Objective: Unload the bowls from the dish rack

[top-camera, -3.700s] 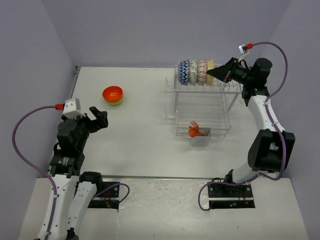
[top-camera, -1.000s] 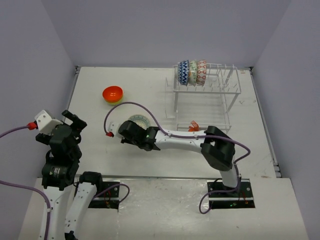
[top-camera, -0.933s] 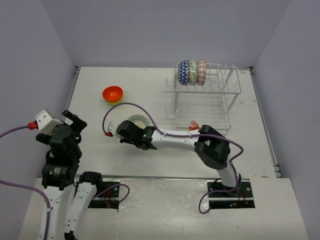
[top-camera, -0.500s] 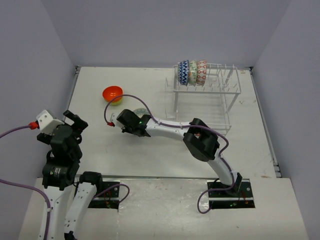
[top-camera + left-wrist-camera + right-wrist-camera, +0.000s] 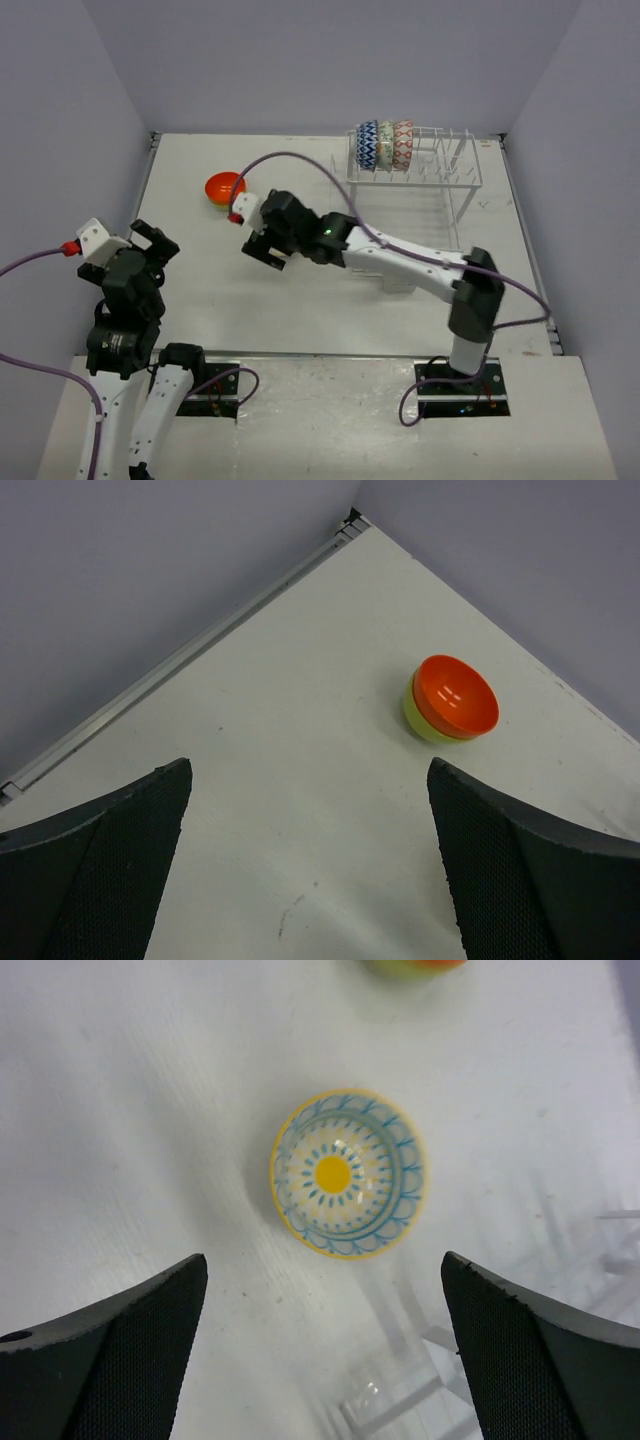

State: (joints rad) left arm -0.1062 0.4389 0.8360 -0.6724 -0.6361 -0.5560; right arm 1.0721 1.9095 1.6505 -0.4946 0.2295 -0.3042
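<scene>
Three patterned bowls stand on edge in the top row of the white dish rack (image 5: 412, 190): blue zigzag (image 5: 368, 145), green-white (image 5: 386, 145), red-pink (image 5: 403, 145). An orange bowl (image 5: 224, 186) nests in a lime-green bowl (image 5: 417, 713) at the table's far left. A pale yellow bowl (image 5: 348, 1173) with blue pattern sits upright on the table; the right arm hides it in the top view. My right gripper (image 5: 322, 1260) hovers open above it, apart from it. My left gripper (image 5: 150, 242) is open and holds nothing, raised at the near left.
The right arm stretches low across the table from its base (image 5: 455, 385) to the middle left, in front of the rack. The white caddy (image 5: 402, 281) shows partly under that arm. A wall rail (image 5: 190, 655) runs along the table's left edge.
My right gripper has opened, let go of the pale yellow bowl on the table and lifted away from it. The left arm has moved a little sideways.
</scene>
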